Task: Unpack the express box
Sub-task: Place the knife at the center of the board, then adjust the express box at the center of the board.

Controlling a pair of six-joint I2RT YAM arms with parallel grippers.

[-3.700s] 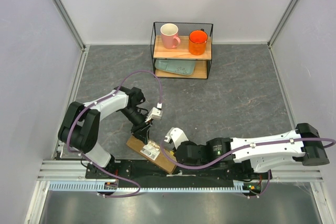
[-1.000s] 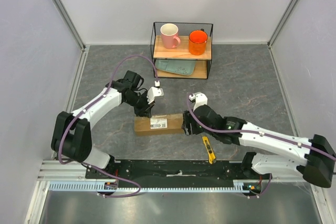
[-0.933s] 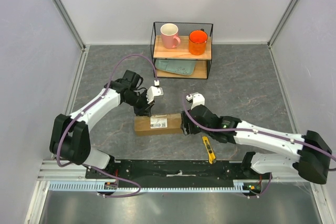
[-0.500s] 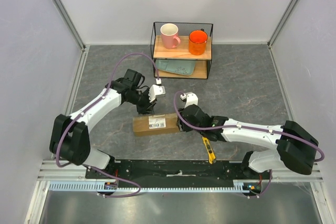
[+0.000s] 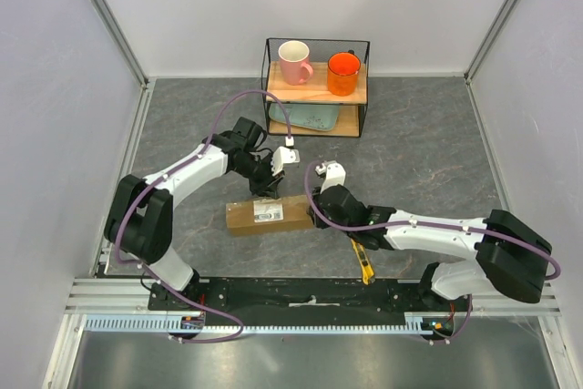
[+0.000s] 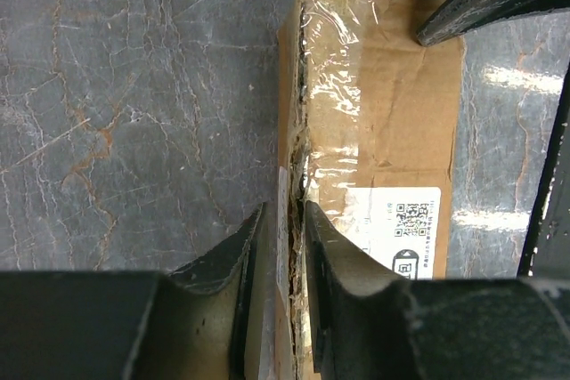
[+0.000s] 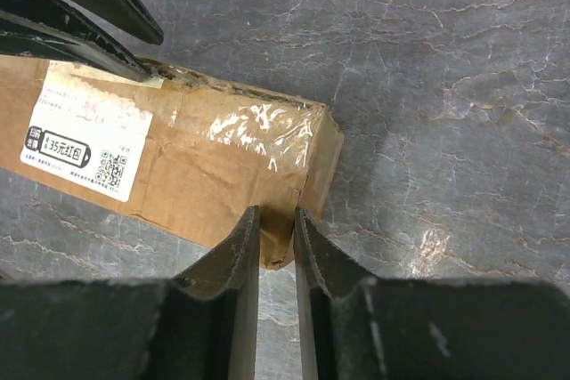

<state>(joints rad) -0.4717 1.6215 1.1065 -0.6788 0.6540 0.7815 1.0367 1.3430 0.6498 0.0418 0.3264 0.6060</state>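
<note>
Top external view: express box (image 5: 271,215) lies on the bench (image 5: 428,161) before the rack (image 5: 317,90); left gripper (image 6: 283,216) pinches its torn seam, right gripper (image 7: 276,216) nips its end flap, likely to pry it open.

One express box (image 5: 269,215), two mugs (image 5: 294,62) (image 5: 343,73), one knife (image 5: 363,261), one shelf (image 5: 317,90), one tray (image 5: 301,117)

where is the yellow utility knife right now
In the top external view, the yellow utility knife lies on the table near its front edge, right of centre. It is on the near side of the right arm, right of the express box.
</note>
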